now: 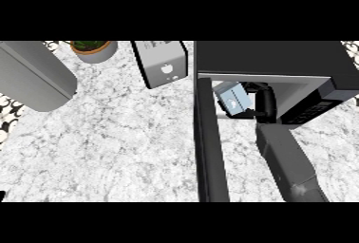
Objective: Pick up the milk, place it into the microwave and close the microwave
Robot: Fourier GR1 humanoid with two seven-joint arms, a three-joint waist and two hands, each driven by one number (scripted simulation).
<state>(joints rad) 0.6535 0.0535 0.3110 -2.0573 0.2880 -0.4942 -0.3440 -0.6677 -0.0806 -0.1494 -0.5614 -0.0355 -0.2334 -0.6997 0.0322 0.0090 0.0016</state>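
Right hand (263, 102) curls round the milk (232, 96), carrying it through the mouth of the microwave (280, 59), door (210, 142) swung wide to let it in, carton seemingly not yet set down.

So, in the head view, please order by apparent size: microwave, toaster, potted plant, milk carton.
1. microwave
2. toaster
3 and 4. potted plant and milk carton: look alike; the plant is cut off and the right hand partly covers the carton.
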